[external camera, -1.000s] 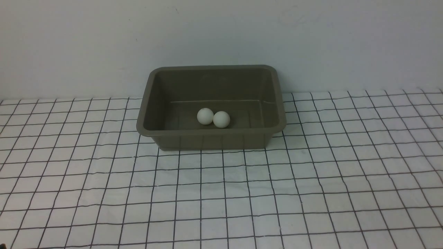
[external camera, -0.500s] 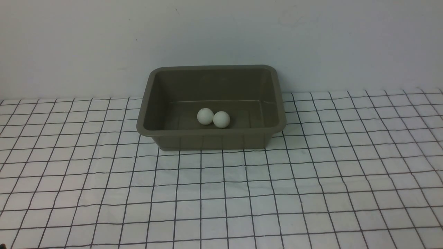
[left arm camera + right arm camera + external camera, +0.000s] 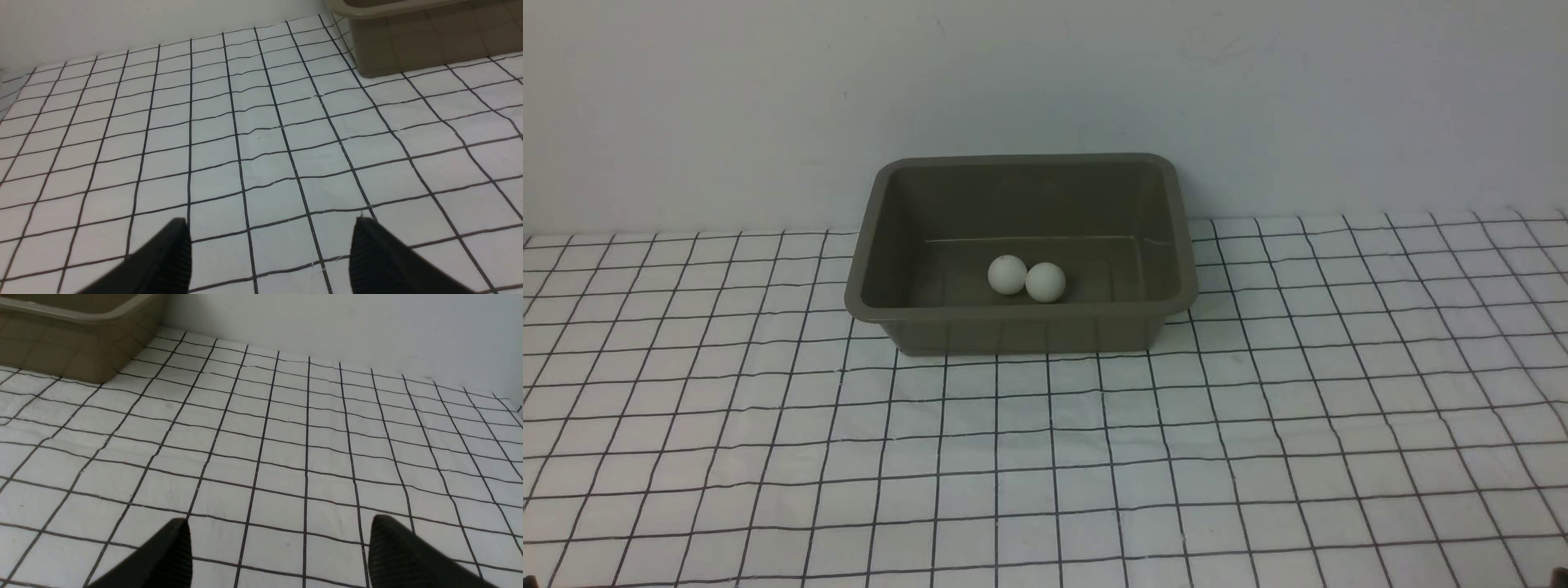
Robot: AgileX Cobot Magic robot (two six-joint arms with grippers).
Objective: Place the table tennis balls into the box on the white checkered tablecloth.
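Jaws apart, left hand and right hand hover.

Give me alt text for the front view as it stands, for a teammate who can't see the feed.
Two white table tennis balls lie side by side on the floor of an open olive-brown box, near its front side. The box stands on a white checkered tablecloth, close to a plain pale wall behind it.
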